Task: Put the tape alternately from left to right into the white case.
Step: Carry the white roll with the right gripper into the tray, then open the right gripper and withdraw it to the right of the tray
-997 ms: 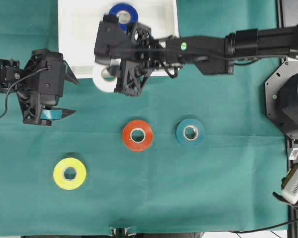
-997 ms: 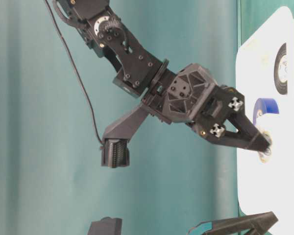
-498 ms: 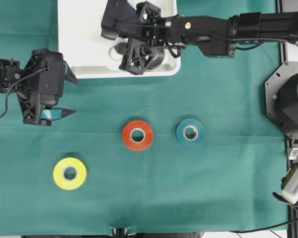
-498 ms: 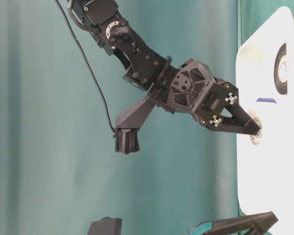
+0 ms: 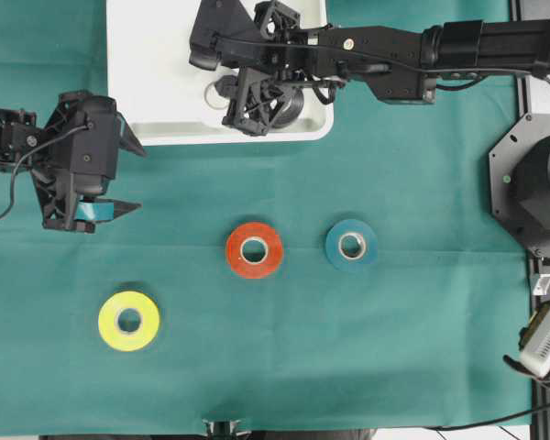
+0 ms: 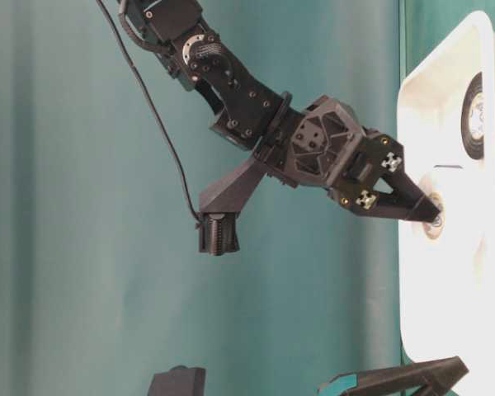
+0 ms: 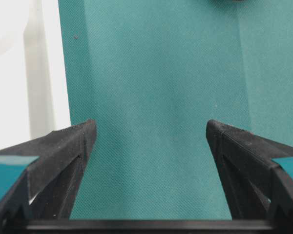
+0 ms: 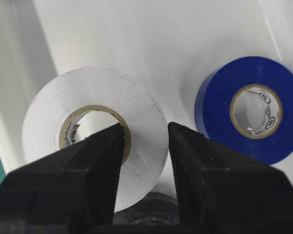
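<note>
My right gripper (image 8: 145, 134) is shut on the wall of the white tape roll (image 8: 95, 141), one finger inside its core and one outside. It holds the roll inside the white case (image 5: 147, 110), beside the blue roll (image 8: 249, 109) and above the black roll (image 8: 146, 209). In the overhead view the right gripper (image 5: 238, 92) hides most of these rolls. On the green cloth lie the red roll (image 5: 254, 249), teal roll (image 5: 351, 245) and yellow roll (image 5: 128, 321). My left gripper (image 5: 139, 179) stands open over bare cloth, left of the case, holding nothing.
The case's raised rim (image 7: 10, 73) shows at the left of the left wrist view. The right arm (image 5: 422, 69) stretches across the case's right edge. A black robot base (image 5: 532, 183) stands at the right table edge.
My right gripper carried the white roll from the case's front edge into the case, then sank a little. The left gripper has not moved.
</note>
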Motion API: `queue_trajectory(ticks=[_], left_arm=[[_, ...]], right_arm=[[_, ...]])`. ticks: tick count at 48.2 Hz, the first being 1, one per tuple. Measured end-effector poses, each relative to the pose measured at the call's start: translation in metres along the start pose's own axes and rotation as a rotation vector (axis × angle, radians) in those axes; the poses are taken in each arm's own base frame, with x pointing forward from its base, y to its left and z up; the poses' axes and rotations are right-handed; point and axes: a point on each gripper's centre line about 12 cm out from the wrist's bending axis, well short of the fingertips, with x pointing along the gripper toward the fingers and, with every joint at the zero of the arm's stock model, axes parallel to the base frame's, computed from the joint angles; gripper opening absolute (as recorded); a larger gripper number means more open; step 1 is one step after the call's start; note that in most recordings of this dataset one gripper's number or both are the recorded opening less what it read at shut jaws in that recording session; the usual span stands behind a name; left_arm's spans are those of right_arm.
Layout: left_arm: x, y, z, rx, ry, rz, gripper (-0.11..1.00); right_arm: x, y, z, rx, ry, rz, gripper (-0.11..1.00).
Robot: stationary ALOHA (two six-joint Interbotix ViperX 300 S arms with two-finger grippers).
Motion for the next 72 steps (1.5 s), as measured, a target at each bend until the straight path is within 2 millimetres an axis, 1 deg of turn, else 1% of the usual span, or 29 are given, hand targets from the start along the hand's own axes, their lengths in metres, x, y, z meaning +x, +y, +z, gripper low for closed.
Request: queue_trajectory(ticks=[10, 12, 15, 18, 19, 24, 26, 28, 42, 49, 57, 63, 72], left_arm=[[0.000, 0.000, 0.000, 0.000, 0.000, 0.000, 0.99], [0.000, 0.000, 0.000, 0.000, 0.000, 0.000, 0.99], [0.000, 0.000, 0.000, 0.000, 0.000, 0.000, 0.99], [0.000, 0.000, 0.000, 0.002, 0.000, 0.000, 0.99], [0.000, 0.000, 0.000, 0.002, 0.000, 0.000, 0.99], [0.000, 0.000, 0.000, 0.000, 0.002, 0.000, 0.99], [0.000, 0.000, 0.000, 0.000, 0.000, 0.000, 0.99], [0.000, 0.000, 0.000, 0.000, 0.000, 0.000, 0.99], [0.000, 0.000, 0.000, 0.002, 0.000, 0.000, 0.99], [0.000, 0.000, 0.000, 0.000, 0.000, 0.000, 0.99], [0.000, 0.000, 0.000, 0.002, 0.000, 0.000, 0.99], [0.000, 0.000, 0.000, 0.002, 0.002, 0.000, 0.99], [0.000, 0.000, 0.000, 0.000, 0.000, 0.000, 0.99]], right_arm=[[0.001, -0.005, -0.002, -0.008, 0.005, -0.012, 0.02], [0.001, -0.005, -0.002, -0.012, 0.005, -0.013, 0.05], [0.001, -0.005, -0.002, -0.018, 0.004, -0.015, 0.17], [0.001, -0.005, -0.002, -0.025, 0.003, -0.016, 0.32], [0.001, -0.005, -0.002, -0.028, 0.003, -0.017, 0.40], [0.001, -0.006, -0.003, -0.031, 0.004, -0.019, 0.70], [0.002, -0.006, -0.004, -0.031, 0.005, -0.019, 0.81], [0.002, -0.006, -0.004, -0.033, 0.005, -0.019, 0.88], [0.002, -0.006, -0.006, -0.035, 0.008, -0.020, 0.87], [0.000, -0.002, -0.005, -0.055, 0.005, -0.013, 0.87], [-0.016, 0.014, -0.005, -0.084, -0.020, 0.014, 0.87], [-0.030, 0.025, -0.011, -0.109, -0.028, 0.036, 0.87], [-0.044, 0.034, -0.026, -0.136, -0.023, 0.057, 0.87]])
